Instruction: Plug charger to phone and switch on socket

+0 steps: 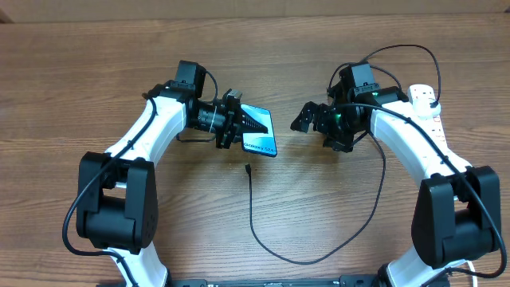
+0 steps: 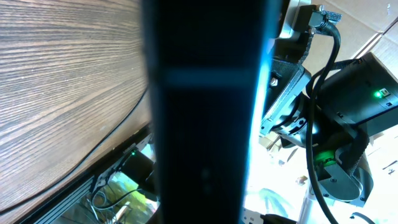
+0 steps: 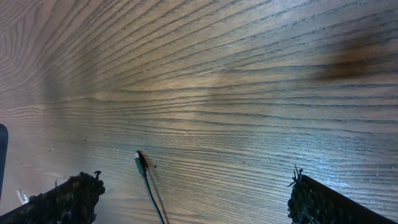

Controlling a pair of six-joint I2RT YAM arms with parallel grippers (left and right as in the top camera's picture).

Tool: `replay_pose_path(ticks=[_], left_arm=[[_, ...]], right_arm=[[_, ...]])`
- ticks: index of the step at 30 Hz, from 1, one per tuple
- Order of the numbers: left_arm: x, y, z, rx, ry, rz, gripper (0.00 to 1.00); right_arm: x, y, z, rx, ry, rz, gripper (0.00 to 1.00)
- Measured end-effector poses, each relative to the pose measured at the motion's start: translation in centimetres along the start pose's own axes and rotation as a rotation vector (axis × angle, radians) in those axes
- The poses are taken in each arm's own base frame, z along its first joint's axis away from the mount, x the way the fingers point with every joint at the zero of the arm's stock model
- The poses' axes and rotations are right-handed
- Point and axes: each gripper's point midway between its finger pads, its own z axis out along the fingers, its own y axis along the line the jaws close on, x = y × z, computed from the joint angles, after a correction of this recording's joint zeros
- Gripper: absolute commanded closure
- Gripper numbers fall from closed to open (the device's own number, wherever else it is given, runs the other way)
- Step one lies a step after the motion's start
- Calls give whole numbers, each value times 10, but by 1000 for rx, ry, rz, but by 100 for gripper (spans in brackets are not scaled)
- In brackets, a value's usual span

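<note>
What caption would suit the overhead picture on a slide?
Left gripper grips the phone; right gripper open; charger tip lies unplugged on the table.

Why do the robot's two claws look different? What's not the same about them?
The left gripper is shut on the phone, while the right gripper is wide open and holds nothing. The left gripper's camera is partly blocked by the phone; the right gripper's camera sees bare table and the charger tip lying there. Both are black, sit on white arms and point toward each other.
</note>
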Motion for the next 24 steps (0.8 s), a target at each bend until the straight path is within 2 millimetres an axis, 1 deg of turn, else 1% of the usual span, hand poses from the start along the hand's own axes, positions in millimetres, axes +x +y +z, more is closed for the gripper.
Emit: replay_pose_path(ticks=[17, 18, 19, 20, 21, 22, 24], left_arm=[[2, -1, 1, 3, 8, 5, 96], [2, -1, 1, 3, 8, 5, 96], [2, -1, 1, 3, 8, 5, 96], [2, -1, 1, 3, 8, 5, 96], [2, -1, 1, 3, 8, 5, 96], [2, -1, 1, 3, 8, 5, 96], [1, -1, 1, 5, 6, 4, 96]], right_arm=[[-1, 0, 0, -1, -2, -1, 0], [-2, 1, 0, -4, -7, -4, 4], [-4, 2, 0, -8, -14, -11, 24], [-4, 2, 0, -10, -17, -17, 46], [-4, 2, 0, -10, -16, -13, 74], [-3, 2, 0, -7, -12, -9, 96], [1, -1, 0, 2, 4, -1, 96]])
